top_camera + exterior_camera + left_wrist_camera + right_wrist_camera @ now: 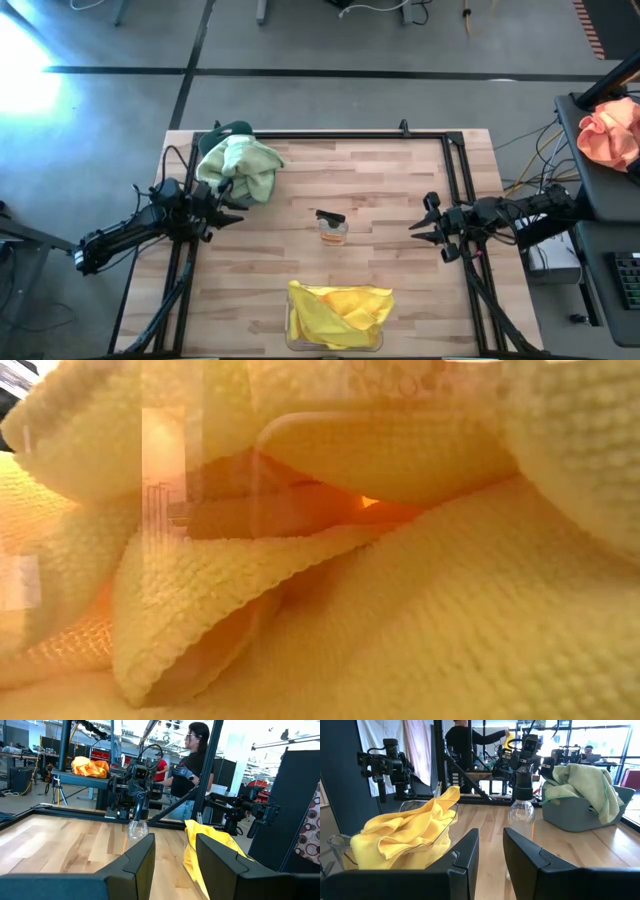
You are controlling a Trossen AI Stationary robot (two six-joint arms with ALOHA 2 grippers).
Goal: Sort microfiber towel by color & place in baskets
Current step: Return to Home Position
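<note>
Pale green microfiber towels [240, 165] lie heaped in the teal basket [570, 822] at the table's far left, spilling over its rim. Yellow towels [340, 312] fill the clear basket [335, 845] at the near edge, one corner draped over its wall [445, 800]. The low view shows only yellow towel [400, 610], pressed against the clear wall. My left gripper [230, 205] waits at the left edge beside the green heap, open and empty [175, 850]. My right gripper [422, 222] waits at the right edge, mostly shut and empty [491, 845].
A small clear bottle with an orange label and a black top [332, 226] stands mid-table between the two grippers. A black frame [330, 135] runs round the table's edges. An orange-pink cloth [610, 135] lies on a stand off the table's right. People stand in the room beyond.
</note>
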